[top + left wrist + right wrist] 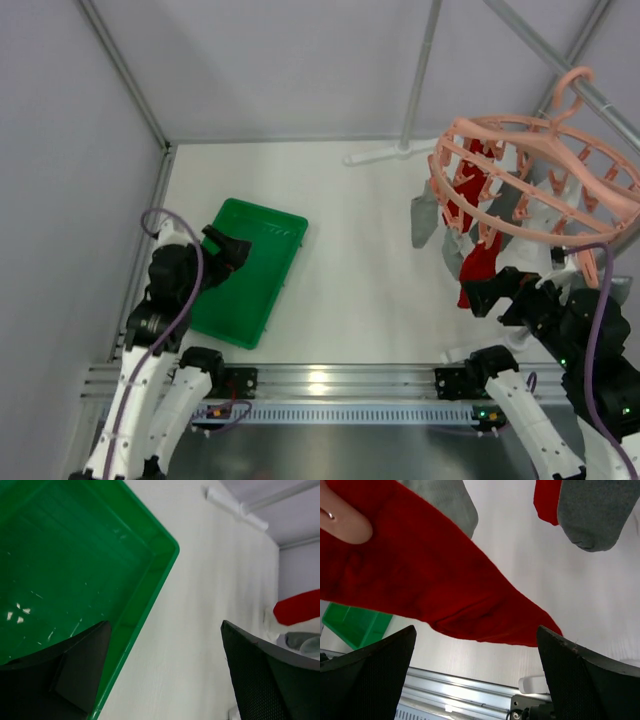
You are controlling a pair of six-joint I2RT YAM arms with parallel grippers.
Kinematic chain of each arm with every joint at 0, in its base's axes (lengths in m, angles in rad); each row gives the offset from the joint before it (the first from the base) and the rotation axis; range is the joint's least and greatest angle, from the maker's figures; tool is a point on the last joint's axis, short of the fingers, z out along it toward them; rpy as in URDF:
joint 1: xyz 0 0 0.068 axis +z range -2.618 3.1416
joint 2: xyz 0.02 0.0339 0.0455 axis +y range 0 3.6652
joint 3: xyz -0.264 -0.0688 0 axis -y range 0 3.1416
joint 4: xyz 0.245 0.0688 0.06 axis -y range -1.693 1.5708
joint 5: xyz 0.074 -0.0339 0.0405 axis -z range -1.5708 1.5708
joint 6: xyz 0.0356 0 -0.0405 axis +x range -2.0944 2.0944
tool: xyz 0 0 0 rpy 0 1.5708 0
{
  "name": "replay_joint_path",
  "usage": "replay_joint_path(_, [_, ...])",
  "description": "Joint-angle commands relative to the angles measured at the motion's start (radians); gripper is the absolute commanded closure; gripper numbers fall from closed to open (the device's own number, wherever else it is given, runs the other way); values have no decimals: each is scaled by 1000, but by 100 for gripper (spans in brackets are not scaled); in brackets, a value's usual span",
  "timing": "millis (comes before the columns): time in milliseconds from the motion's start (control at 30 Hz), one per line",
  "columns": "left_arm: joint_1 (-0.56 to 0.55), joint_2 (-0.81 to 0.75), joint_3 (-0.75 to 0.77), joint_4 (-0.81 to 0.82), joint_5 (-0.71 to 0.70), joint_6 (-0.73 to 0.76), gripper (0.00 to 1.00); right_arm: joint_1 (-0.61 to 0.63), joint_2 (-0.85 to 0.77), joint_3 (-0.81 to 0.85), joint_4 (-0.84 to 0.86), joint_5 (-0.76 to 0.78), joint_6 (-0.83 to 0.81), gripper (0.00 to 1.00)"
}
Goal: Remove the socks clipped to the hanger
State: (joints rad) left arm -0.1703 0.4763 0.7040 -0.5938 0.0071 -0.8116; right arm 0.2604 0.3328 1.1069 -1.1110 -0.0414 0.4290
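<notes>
The salmon-pink hanger [560,160] hangs at the back right with its hook on a slanted bar. Several socks dangle from its clips: a grey sock [423,222] on the left, and a red sock [477,268] lowest in front. My right gripper [497,296] is open just beside that red sock's toe. In the right wrist view the red sock [420,580] spreads across the frame above the open gripper [476,630], held by a pink clip [342,524]; grey socks [592,515] hang behind. My left gripper [228,250] is open and empty [165,630] at the tray's edge.
A green tray [285,262] lies at the left, its rim [150,587] under the left fingers. A white stand base [385,153] and its pole rise at the back. The aluminium rail [330,385] runs along the near edge. Grey walls close in on the left and back.
</notes>
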Motion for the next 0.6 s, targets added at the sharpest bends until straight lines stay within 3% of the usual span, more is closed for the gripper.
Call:
replay_joint_path(0, [-1, 162, 64, -18, 181, 66, 7, 11, -5, 5, -49, 35, -24, 0])
replay_joint_path(200, [-1, 165, 66, 2, 186, 78, 4, 11, 66, -59, -67, -7, -3, 1])
replay_joint_path(367, [-1, 179, 69, 2, 217, 97, 3, 13, 136, -201, -12, -233, 33, 0])
replay_joint_path(467, [0, 199, 71, 23, 264, 114, 3, 13, 169, -243, 14, -264, 40, 1])
replay_joint_path(567, [-1, 246, 89, 81, 401, 126, 5, 11, 153, -251, 33, -252, 48, 1])
